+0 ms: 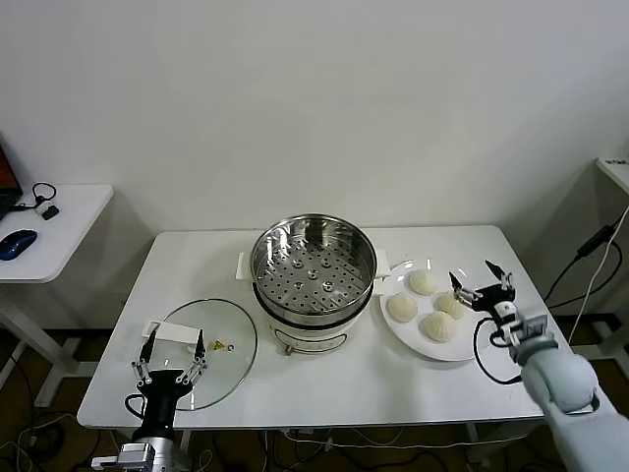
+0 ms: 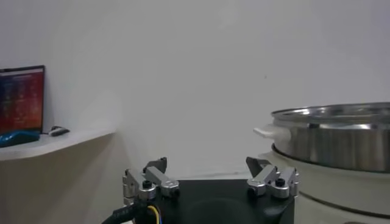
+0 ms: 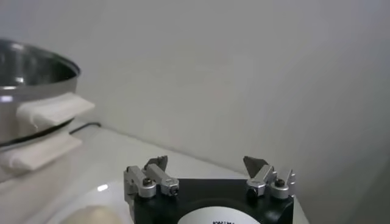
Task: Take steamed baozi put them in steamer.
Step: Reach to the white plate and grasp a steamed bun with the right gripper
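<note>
Head view: we've got the right gripper [image 1: 482, 280] hovering at the outer edge of the white plate [image 1: 462, 351], fingers spread wide, pinching nothing. The four steamed baozi [image 1: 423, 283] sit on that plate, just inboard of the fingers; the nearest one lies right beside the inner fingertip, not touching as far as we can tell. The steamer [image 1: 313, 258] stands mid-bench, further inboard past the plate, with a bare perforated tray inside and no bun in it yet. The left gripper [image 1: 171, 359] is parked above the glass lid [image 1: 231, 344] near the bench's front edge, fingers spread, empty.

Risks we see: the buns are packed close, so a descent could shove a neighbour or drag one off the plate. They look soft, so a hard squeeze would likely dent one. The steamer's rim stands taller than the plate, so a low carry could clip it.

Left wrist view: spread fingers [image 2: 152, 180], nothing between them. The steamer's wall [image 2: 341, 143] and white handle lie off beyond one fingertip.

Right wrist view: fingers [image 3: 268, 178] spread, gap empty. One bun [image 3: 91, 214] peeks just below the fingertip on the steamer side; the steamer and its handle [image 3: 52, 109] sit further out that way.
</note>
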Robot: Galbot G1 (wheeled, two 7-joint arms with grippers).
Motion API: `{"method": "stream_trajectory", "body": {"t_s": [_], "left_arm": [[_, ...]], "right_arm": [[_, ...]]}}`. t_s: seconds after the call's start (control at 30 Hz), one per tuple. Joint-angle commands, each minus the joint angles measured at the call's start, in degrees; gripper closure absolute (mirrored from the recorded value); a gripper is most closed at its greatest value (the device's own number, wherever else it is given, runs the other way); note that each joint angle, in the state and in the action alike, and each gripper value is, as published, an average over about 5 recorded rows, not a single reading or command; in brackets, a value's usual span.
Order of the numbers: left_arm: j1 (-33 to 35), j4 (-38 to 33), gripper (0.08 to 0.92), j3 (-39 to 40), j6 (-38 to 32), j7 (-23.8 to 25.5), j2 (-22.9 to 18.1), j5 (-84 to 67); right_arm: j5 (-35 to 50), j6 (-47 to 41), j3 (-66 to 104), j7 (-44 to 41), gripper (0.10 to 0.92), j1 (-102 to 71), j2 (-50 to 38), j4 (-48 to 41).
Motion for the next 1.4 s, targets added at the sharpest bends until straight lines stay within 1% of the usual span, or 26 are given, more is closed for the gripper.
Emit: {"method": "stream_trajectory", "body": {"t_s": [0.03, 0.17, 0.4, 0.57, 0.67, 0.87, 1.03, 1.27, 1.4], "left_arm": [[0.04, 0.1, 0.177, 0.13, -0.47, 0.12, -2.8, 0.12], [0.07, 0.61, 0.177, 0.45, -1.29, 0.22, -2.8, 0.47], [0.34, 0.84, 0.177, 0.71, -1.87, 0.8, -2.8, 0.95], [0.41, 0.8, 0.177, 0.95, -2.29, 1.05, -2.8, 1.24], [0.25, 0.98, 0.177, 1.11, -2.55, 1.14, -2.8, 1.24], [-0.5, 1.71, 0.177, 1.05, -2.74, 1.33, -2.8, 0.99], [-0.83, 1.79, 0.177, 0.89, -3.12, 1.69, -2.8, 0.79], [-0.78, 1.94, 0.177, 0.17, -3.5, 1.91, -2.8, 0.57], [-0.83, 2.28, 0.177, -0.25, -3.69, 2.07, -2.8, 0.63]], "right_arm": [[-1.56, -10.01, -21.99, -15.63, 0.203, 26.41, -15.85, -9.08], [-2.02, -7.87, -37.83, -23.43, 0.203, 40.4, -17.09, -13.87], [-5.55, 0.41, -68.92, -34.66, 0.203, 63.66, -17.23, -21.86], [-6.32, 5.36, -88.77, -40.83, 0.203, 78.38, -14.19, -27.03], [-6.24, 8.43, -95.79, -44.16, 0.203, 83.18, -10.73, -31.17], [-4.18, 16.04, -102.46, -50.31, 0.203, 87.83, -1.85, -42.61], [-3.11, 21.31, -102.42, -52.67, 0.203, 86.77, 5.63, -51.57], [-4.54, 24.37, -97.33, -53.33, 0.203, 83.08, 12.66, -61.17], [-5.35, 24.48, -96.36, -53.65, 0.203, 81.52, 14.45, -62.92]]}}
